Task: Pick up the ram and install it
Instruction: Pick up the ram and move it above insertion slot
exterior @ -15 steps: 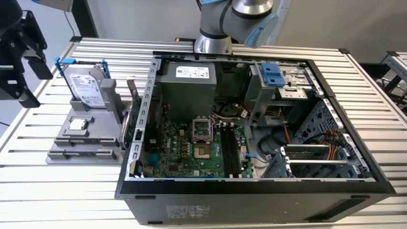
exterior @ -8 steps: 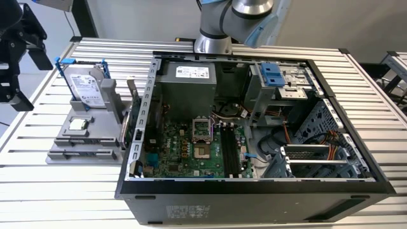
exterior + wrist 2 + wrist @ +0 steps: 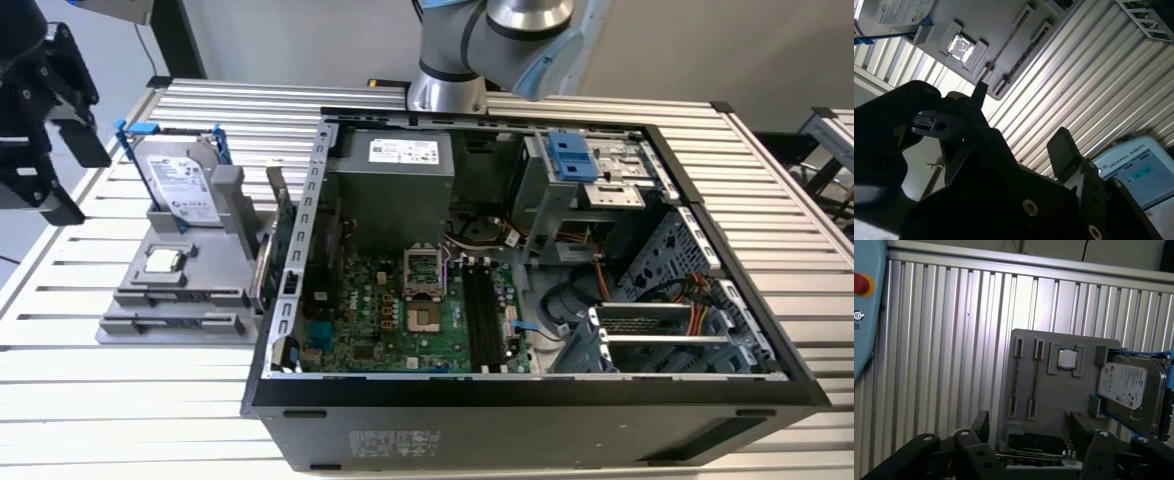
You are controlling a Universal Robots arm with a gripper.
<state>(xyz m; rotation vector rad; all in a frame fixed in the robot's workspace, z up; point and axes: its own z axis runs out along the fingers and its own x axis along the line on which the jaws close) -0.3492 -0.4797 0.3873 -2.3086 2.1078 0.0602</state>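
I saw the pincer [image 3: 1027,422] apart and empty near the ram [image 3: 1016,377], edge-on in its tray [image 3: 1054,400]: judged light, stiff, fragile, best pinched across its flat faces mid-length.

— Any writing to read?
— White labels sit on the hard drive [image 3: 180,180], upper left of the exterior view, and on the power supply [image 3: 403,152], upper centre; their print is illegible. In the second wrist view, the pendant [image 3: 1134,170] bears a maker's name.

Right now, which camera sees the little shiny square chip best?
The first wrist view: the chip faces the camera squarely. In the exterior view the chip looks tiny; in the second wrist view the chip glares, tilted.
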